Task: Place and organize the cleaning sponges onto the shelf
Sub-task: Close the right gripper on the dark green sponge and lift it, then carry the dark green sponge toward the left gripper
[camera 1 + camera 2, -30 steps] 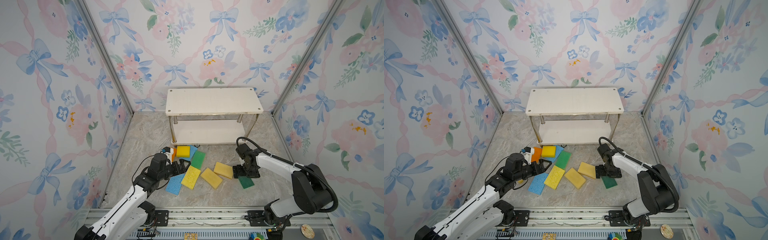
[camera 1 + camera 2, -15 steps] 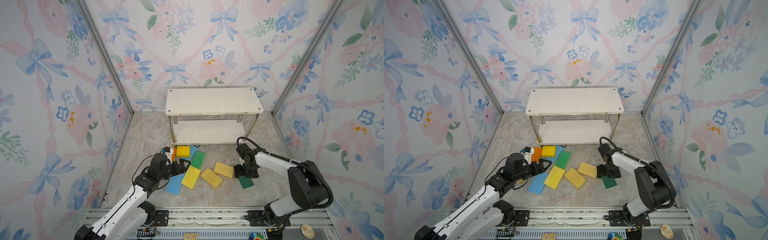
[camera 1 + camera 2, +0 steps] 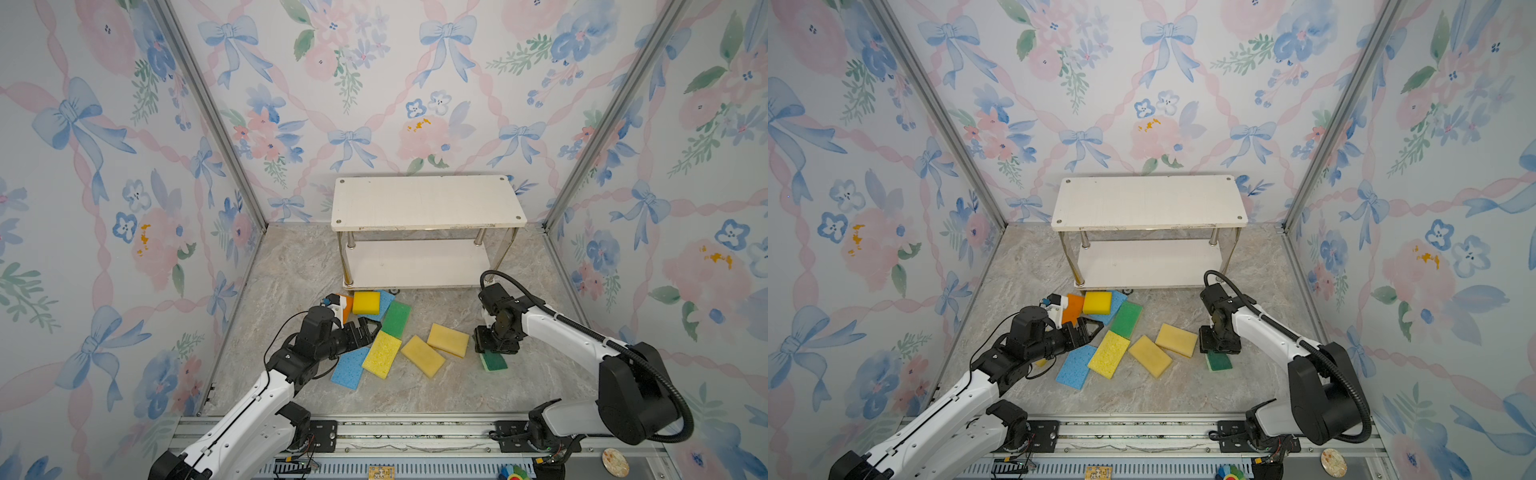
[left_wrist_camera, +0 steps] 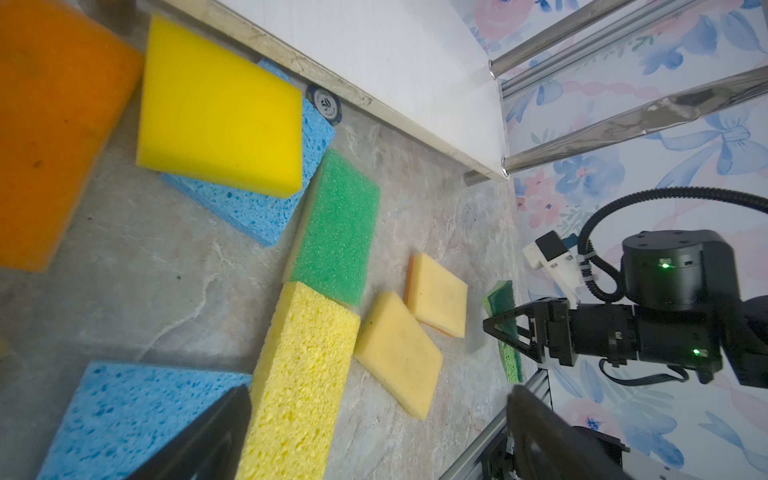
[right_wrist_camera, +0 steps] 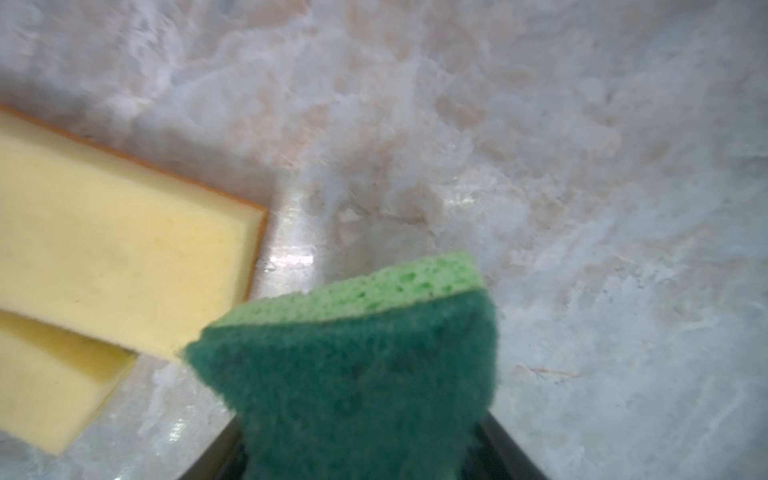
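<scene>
The right gripper (image 3: 494,348) has its fingers pinched on the dark green sponge (image 5: 353,374), with a tan sponge (image 5: 104,249) just beside them. The left gripper (image 3: 369,328) holds its fingers wide apart, a pitted yellow sponge (image 4: 303,374) lying between them. The shelf (image 3: 424,203) stands well beyond both sets of fingertips.

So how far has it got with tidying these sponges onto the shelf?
Done: nothing yet, as both boards of the shelf are bare. In hand: the right fingers pinch the dark green sponge. The left fingers are open by the porous yellow sponge, holding nothing. Left to do: every sponge, all down on the floor in front of the shelf.
</scene>
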`<state>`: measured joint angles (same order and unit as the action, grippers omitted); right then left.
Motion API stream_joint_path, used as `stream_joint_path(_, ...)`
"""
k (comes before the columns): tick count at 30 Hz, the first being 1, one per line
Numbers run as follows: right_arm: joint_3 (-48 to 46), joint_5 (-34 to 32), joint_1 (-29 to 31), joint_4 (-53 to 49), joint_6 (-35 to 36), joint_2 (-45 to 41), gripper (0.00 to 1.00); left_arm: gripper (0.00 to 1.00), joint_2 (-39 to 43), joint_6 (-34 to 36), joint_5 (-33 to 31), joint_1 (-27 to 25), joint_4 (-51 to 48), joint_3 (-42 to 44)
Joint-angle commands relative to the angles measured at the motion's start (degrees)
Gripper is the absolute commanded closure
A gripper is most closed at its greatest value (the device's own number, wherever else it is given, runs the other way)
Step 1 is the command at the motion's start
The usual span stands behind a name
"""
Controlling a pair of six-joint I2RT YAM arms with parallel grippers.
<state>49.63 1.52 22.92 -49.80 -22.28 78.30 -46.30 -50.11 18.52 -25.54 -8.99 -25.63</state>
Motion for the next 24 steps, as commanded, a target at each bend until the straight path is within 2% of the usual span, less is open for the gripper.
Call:
stream_joint_path(1,4.1,2.1,0.8,-4.8,-0.8,-4.4,0.36,0.02,0.3,-1.2,1.5,-0.4,1.9,0.3)
stream_joint_path(6,9.5,5.1,6.4,-3.7,-2.8,-5.8,0.35,0.02,-0.6,-6.0,3.8,-1.8,11.1,1.2)
stream_joint_path(13,19.3,7.9,18.8,1.6,-6.3,2.4,0.34,0.02,-4.2,-14.8,4.1,-6.2,29.3,2.5)
stream_joint_path(18,23.2,11.6,23.2,5.3,-8.1,7.0,0.34,0.14,-3.4,-16.6,1.5,-8.1,31.7,2.5)
stream_joint_path(24,25.7,14.8,26.0,8.2,-9.4,9.1,0.34,0.25,-2.7,-18.6,1.5,-8.7,32.0,3.4)
